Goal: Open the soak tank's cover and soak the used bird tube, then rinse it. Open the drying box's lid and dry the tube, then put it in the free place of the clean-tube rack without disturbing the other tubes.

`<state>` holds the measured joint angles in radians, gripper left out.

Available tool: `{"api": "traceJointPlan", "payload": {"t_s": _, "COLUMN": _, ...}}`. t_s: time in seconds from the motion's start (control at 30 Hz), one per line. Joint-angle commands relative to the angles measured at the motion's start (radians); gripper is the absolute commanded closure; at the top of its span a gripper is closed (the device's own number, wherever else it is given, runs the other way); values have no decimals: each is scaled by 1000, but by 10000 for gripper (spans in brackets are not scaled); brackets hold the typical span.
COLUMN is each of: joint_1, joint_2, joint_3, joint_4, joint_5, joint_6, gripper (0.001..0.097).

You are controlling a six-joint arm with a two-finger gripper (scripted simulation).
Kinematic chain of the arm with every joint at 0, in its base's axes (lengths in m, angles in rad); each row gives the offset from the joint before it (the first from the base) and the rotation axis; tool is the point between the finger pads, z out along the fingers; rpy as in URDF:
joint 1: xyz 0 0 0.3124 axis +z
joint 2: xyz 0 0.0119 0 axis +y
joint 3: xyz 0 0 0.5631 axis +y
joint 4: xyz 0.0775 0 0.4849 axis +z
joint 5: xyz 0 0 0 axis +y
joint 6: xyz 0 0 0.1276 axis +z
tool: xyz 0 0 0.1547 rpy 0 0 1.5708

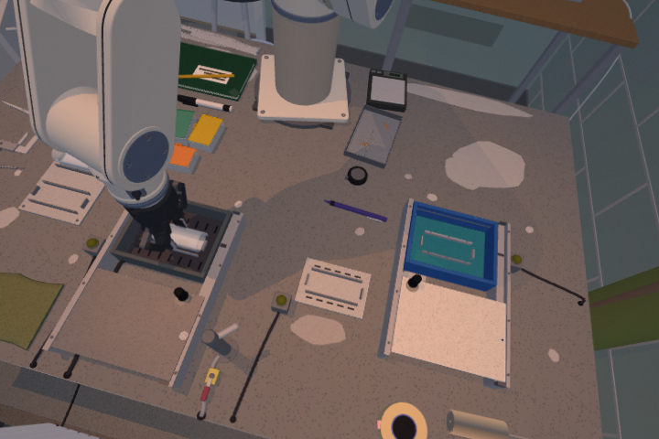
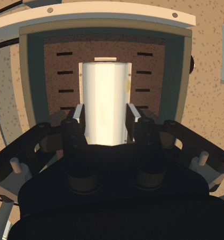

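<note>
The white bird tube (image 2: 104,102) (image 1: 188,241) lies on the slatted floor of the open drying box (image 1: 174,239) at the table's left. My gripper (image 2: 106,115) (image 1: 160,239) is down inside the box, and its fingers are closed on the two sides of the tube's near end. The box's sliding lid (image 1: 128,322) with its black knob (image 1: 180,294) is drawn toward the table's front. On the right stands the blue soak tank (image 1: 451,250), its white cover (image 1: 448,327) slid toward the front.
A grey tray (image 1: 373,136) lies near the arm's base (image 1: 303,96). A white slotted plate (image 1: 332,287) lies between box and tank. A purple pen (image 1: 355,210) lies behind it. A second slotted plate (image 1: 62,192) lies left of the box. Coloured pads (image 1: 196,137) sit behind.
</note>
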<state>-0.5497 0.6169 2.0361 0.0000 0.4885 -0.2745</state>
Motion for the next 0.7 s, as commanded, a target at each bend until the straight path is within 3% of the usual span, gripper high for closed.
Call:
{"api": "traceJointPlan", "payload": {"t_s": 0.0, "joint_1": 0, "joint_2": 0, "joint_3": 0, "joint_4": 0, "joint_5": -1, "joint_6": 0, "gripper": 586}}
{"api": "traceJointPlan", "payload": {"t_s": 0.5, "joint_1": 0, "joint_2": 0, "joint_3": 0, "joint_4": 0, "joint_5": -1, "joint_6": 0, "gripper": 886}}
{"api": "traceJointPlan", "payload": {"t_s": 0.67, "joint_1": 0, "joint_2": 0, "joint_3": 0, "joint_4": 0, "joint_5": -1, "joint_6": 0, "gripper": 901}}
